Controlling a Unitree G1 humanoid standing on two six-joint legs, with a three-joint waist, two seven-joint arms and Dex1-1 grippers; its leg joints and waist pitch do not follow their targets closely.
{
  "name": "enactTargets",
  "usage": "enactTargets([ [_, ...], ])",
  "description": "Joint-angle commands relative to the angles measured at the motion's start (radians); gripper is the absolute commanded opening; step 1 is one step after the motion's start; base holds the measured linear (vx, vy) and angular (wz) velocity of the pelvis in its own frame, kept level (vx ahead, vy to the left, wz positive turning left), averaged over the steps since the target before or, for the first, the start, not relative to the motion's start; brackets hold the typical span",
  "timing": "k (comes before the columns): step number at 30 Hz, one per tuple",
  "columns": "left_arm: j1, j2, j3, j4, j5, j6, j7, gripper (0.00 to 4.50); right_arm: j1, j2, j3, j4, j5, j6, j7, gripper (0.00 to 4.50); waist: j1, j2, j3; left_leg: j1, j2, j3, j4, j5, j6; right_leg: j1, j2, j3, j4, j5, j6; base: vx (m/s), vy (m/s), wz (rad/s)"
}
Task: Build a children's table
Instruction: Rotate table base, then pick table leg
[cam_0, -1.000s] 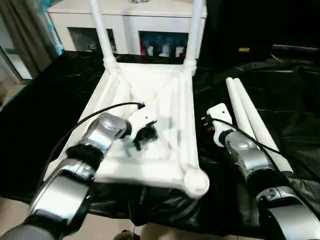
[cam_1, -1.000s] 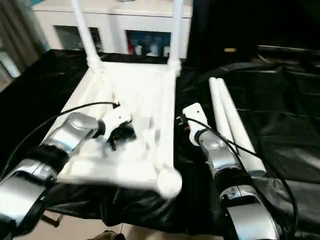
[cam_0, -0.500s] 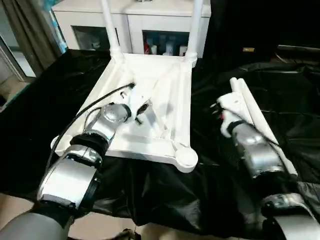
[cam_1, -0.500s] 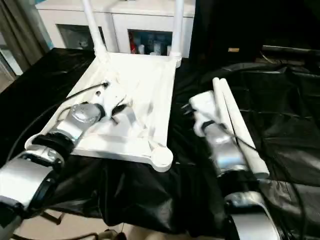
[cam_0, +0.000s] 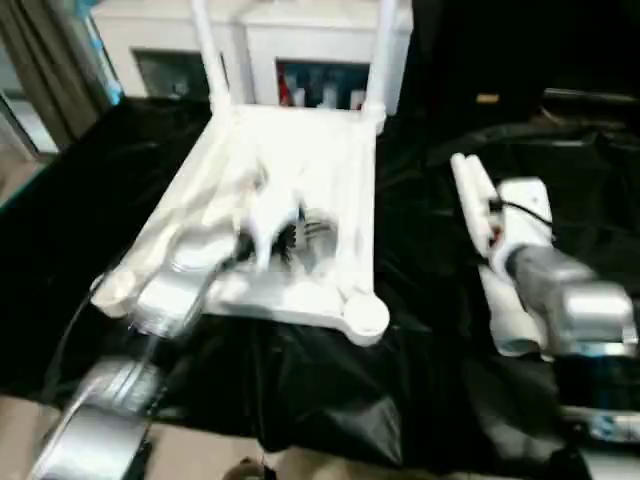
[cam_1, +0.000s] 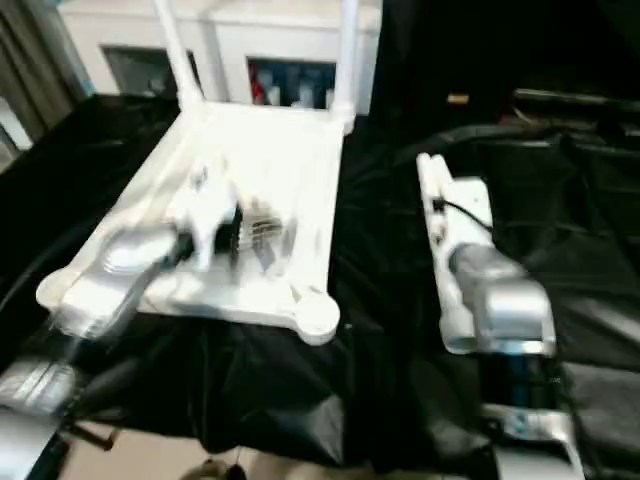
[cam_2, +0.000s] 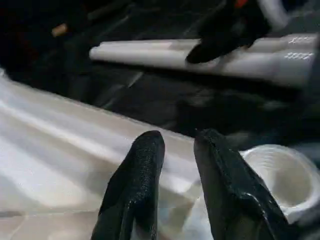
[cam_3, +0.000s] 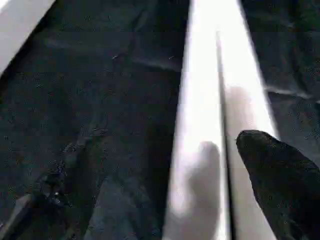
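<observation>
On the black-draped table (cam_0: 110, 190) the children's table (cam_0: 300, 180) lies upside down, its ribbed white plastic underside facing up. Two white tubular legs (cam_0: 385, 50) stand upright in the round sockets at its far corners. The near corner socket (cam_0: 363, 315) toward the robot's right is an open, empty round cup. Behind the far edge of the overturned top stands a white cabinet (cam_0: 300, 40) with glass doors; small items sit inside it, too blurred to name.

To the right of the overturned top, two loose legs (cam_0: 480, 215) lie side by side on the glossy, wrinkled black cloth, touching along their length. The right arm (cam_0: 560, 300) reaches over them.

The left claw (cam_0: 290, 232) hovers over the ribbed underside, between the two long side rims. The left wrist view adds what the head views blur: its two black textured fingers (cam_2: 137, 185) stand a narrow gap apart with nothing between them, just above a rim, with the empty socket cup beside them and the loose legs beyond.

The right wrist view looks along the paired smooth tubes; one rounded black fingertip (cam_3: 275, 175) lies over the outer tube, and the right claw is open.
</observation>
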Motion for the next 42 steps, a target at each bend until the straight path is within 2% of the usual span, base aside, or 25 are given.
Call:
enactTargets([
  [1,0.03,0.005,-0.019,-0.099,-0.007,0.058,-0.031,1.35,0.01,-0.03,0.006,-0.036,0.005,0.088,0.007,4.39,-0.005,-0.022,-0.07,0.033,0.017,-0.006,-0.073,-0.214,-0.047,0.038,-0.037,0.034,-0.078,-0.21,-0.174,0.0,0.0,0.0],
  [3,0.05,0.008,-0.025,-0.14,-0.006,0.084,-0.038,1.35,0.009,-0.035,-0.003,-0.041,0.016,0.125,0.012,4.39,-0.006,-0.021,-0.072,0.034,0.016,-0.006,-0.074,-0.198,-0.058,0.038,-0.036,0.035,-0.078,-0.198,-0.15,0.0,0.0,0.0],
  [4,0.071,0.014,-0.03,-0.191,-0.014,0.131,-0.034,1.35,0.009,-0.043,-0.004,-0.053,0.023,0.167,0.021,4.39,-0.008,-0.027,-0.074,0.032,0.016,-0.006,-0.073,-0.179,-0.061,0.041,-0.035,0.036,-0.072,-0.172,-0.144,0.0,0.0,0.0],
  [5,0.071,0.014,-0.03,-0.191,-0.014,0.131,-0.034,1.35,0.009,-0.043,-0.004,-0.053,0.023,0.167,0.021,4.39,-0.009,-0.026,-0.074,0.032,0.015,-0.005,-0.072,-0.172,-0.059,0.04,-0.033,0.036,-0.073,-0.162,-0.142,0.0,0.0,0.0],
  [8,0.085,0.03,-0.046,-0.248,-0.028,0.179,-0.022,1.35,0.008,-0.057,0.004,-0.068,0.035,0.236,0.039,4.39,-0.009,-0.032,-0.074,0.03,0.011,-0.002,-0.068,-0.155,-0.055,0.042,-0.032,0.037,-0.073,-0.139,-0.14,0.0,0.0,0.0],
  [10,0.09,0.038,-0.051,-0.283,-0.029,0.211,-0.015,1.35,0.013,-0.056,-0.002,-0.079,0.036,0.263,0.036,4.39,-0.007,-0.03,-0.074,0.03,0.011,-0.002,-0.067,-0.139,-0.054,0.043,-0.033,0.038,-0.072,-0.134,-0.138,0.0,0.0,0.0],
  [18,0.104,0.051,-0.062,-0.343,-0.037,0.259,-0.048,1.35,0.012,-0.03,-0.047,-0.089,0.083,0.324,0.059,4.39,-0.007,-0.031,-0.077,0.031,0.01,-0.002,-0.065,-0.128,-0.053,0.043,-0.03,0.037,-0.07,-0.123,-0.145,0.0,0.0,0.0],
  [20,0.109,0.056,-0.066,-0.36,-0.05,0.266,-0.055,1.35,0.015,-0.03,-0.043,-0.093,0.086,0.337,0.062,4.39,-0.006,-0.032,-0.077,0.031,0.01,-0.002,-0.064,-0.121,-0.055,0.044,-0.03,0.036,-0.069,-0.116,-0.146,0.0,0.0,0.0],
  [21,0.111,0.062,-0.072,-0.376,-0.06,0.281,-0.063,1.35,0.017,-0.032,-0.038,-0.096,0.088,0.346,0.067,4.39,-0.007,-0.037,-0.077,0.03,0.01,-0.001,-0.064,-0.116,-0.053,0.045,-0.03,0.037,-0.068,-0.11,-0.146,0.0,0.0,0.0],
  [22,0.113,0.067,-0.077,-0.388,-0.066,0.294,-0.068,1.35,0.019,-0.033,-0.034,-0.098,0.09,0.353,0.07,4.39,-0.006,-0.033,-0.078,0.031,0.01,-0.002,-0.063,-0.11,-0.052,0.044,-0.03,0.036,-0.066,-0.105,-0.148,0.0,0.0,0.0],
  [25,0.13,0.096,-0.098,-0.439,-0.075,0.326,-0.106,1.35,0.019,-0.03,-0.021,-0.107,0.103,0.377,0.08,4.39,-0.006,-0.033,-0.078,0.032,0.01,-0.001,-0.064,-0.106,-0.053,0.043,-0.029,0.036,-0.065,-0.104,-0.15,0.0,0.0,0.0],
  [26,0.132,0.098,-0.102,-0.444,-0.074,0.325,-0.111,1.35,0.018,-0.03,-0.021,-0.106,0.104,0.378,0.08,4.39,-0.007,-0.04,-0.077,0.031,0.009,0.001,-0.063,-0.109,-0.052,0.043,-0.028,0.036,-0.068,-0.11,-0.148,0.0,0.0,0.0],
  [27,0.134,0.1,-0.105,-0.448,-0.075,0.324,-0.114,1.35,0.017,-0.03,-0.021,-0.106,0.105,0.38,0.08,4.39,-0.005,-0.037,-0.077,0.032,0.01,0.0,-0.064,-0.117,-0.056,0.043,-0.031,0.037,-0.068,-0.127,-0.146,0.0,0.0,0.0],
  [32,0.139,0.128,-0.138,-0.461,-0.042,0.32,-0.131,1.35,0.016,-0.04,0.009,-0.097,0.112,0.404,0.092,4.39,-0.007,-0.042,-0.074,0.034,0.01,-0.001,-0.067,-0.144,-0.068,0.04,-0.03,0.037,-0.072,-0.175,-0.122,0.0,0.0,0.0],
  [33,0.138,0.128,-0.141,-0.463,-0.04,0.324,-0.126,1.35,0.02,-0.044,0.018,-0.097,0.114,0.407,0.099,4.22,-0.008,-0.045,-0.075,0.034,0.011,-0.002,-0.067,-0.149,-0.072,0.041,-0.03,0.037,-0.073,-0.181,-0.118,0.0,0.0,0.0],
  [36,0.137,0.132,-0.145,-0.47,-0.043,0.333,-0.119,1.35,0.023,-0.045,0.025,-0.095,0.117,0.407,0.101,4.0,-0.007,-0.046,-0.076,0.035,0.011,-0.002,-0.067,-0.153,-0.078,0.04,-0.031,0.037,-0.073,-0.188,-0.116,0.0,0.0,0.0],
  [37,0.136,0.133,-0.146,-0.473,-0.041,0.336,-0.117,1.35,0.024,-0.047,0.03,-0.09,0.122,0.408,0.104,3.92,-0.007,-0.05,-0.076,0.035,0.011,-0.003,-0.067,-0.152,-0.079,0.041,-0.031,0.037,-0.072,-0.186,-0.115,0.0,0.0,0.0],
  [42,0.13,0.135,-0.149,-0.475,-0.037,0.339,-0.11,1.35,0.031,-0.044,0.037,-0.058,0.131,0.4,0.119,3.49,-0.006,-0.054,-0.078,0.034,0.011,-0.002,-0.067,-0.146,-0.078,0.041,-0.031,0.037,-0.071,-0.168,-0.117,0.0,0.0,0.0],
])
